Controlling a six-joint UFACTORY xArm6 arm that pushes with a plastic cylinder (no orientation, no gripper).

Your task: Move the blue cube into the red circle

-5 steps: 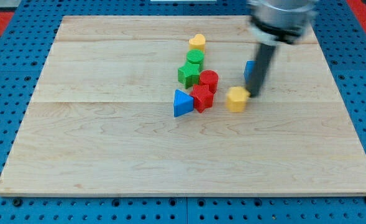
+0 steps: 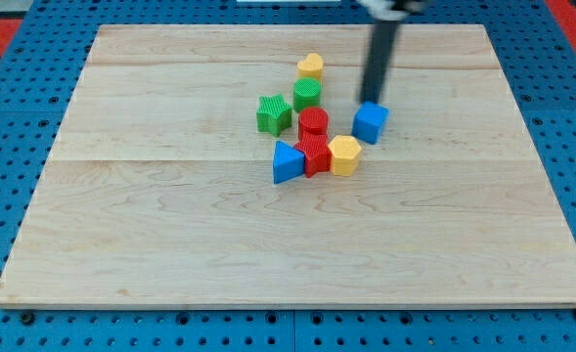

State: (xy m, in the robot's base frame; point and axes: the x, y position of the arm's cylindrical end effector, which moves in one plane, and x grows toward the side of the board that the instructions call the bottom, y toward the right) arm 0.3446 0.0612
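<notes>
Wooden board [image 2: 170, 244] on a blue pegboard surround [image 2: 4, 147]; broad bare wood lies toward the view's left, bottom and right, and every block sits well clear of the edges. Left to right in the cluster: green star [image 2: 274, 113]; blue triangle [image 2: 288, 162], touching the red block [image 2: 316, 155] whose shape is hard to make out; green cylinder [image 2: 307, 95] with the yellow heart [image 2: 311, 66] above it; red cylinder [image 2: 313, 123], just above the red block; yellow block [image 2: 345, 154], apparently hexagonal, touching the red block. The blue cube [image 2: 370, 122] stands just right of the red cylinder, apart from it. The rod's top is cut off by the view's upper edge; my tip [image 2: 372, 102] meets the cube's far edge. The arm carries no hand, so no grasp applies.
</notes>
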